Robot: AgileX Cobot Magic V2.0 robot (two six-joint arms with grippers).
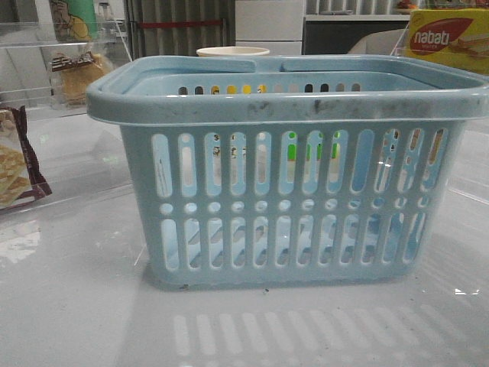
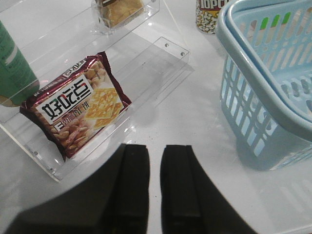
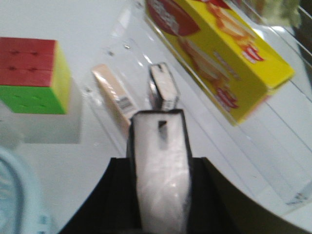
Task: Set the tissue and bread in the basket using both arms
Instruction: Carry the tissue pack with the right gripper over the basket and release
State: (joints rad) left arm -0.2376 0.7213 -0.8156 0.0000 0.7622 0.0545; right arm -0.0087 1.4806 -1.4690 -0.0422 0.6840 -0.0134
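Note:
The light-blue basket [image 1: 283,103] stands in the middle of the table; its corner shows in the left wrist view [image 2: 253,83] and its rim in the right wrist view [image 3: 9,195]. My right gripper [image 3: 158,117] is shut on the tissue [image 3: 158,161], a flat dark-edged packet seen pale and edge-on, held above the table. The bread [image 2: 119,12], golden-brown in clear wrap, lies on a clear shelf beyond my left gripper [image 2: 155,151]; it also shows in the front view [image 1: 76,73]. The left jaws stand a narrow slit apart with nothing between them. Neither gripper shows in the front view.
A dark-edged cracker packet [image 2: 78,109] lies on the clear acrylic stand by a green bottle [image 2: 12,68]. A popcorn can [image 2: 209,17] stands behind the basket. A yellow wafer box [image 3: 219,53], a colour cube [image 3: 31,75] and two small bars [image 3: 114,97] lie below the right gripper.

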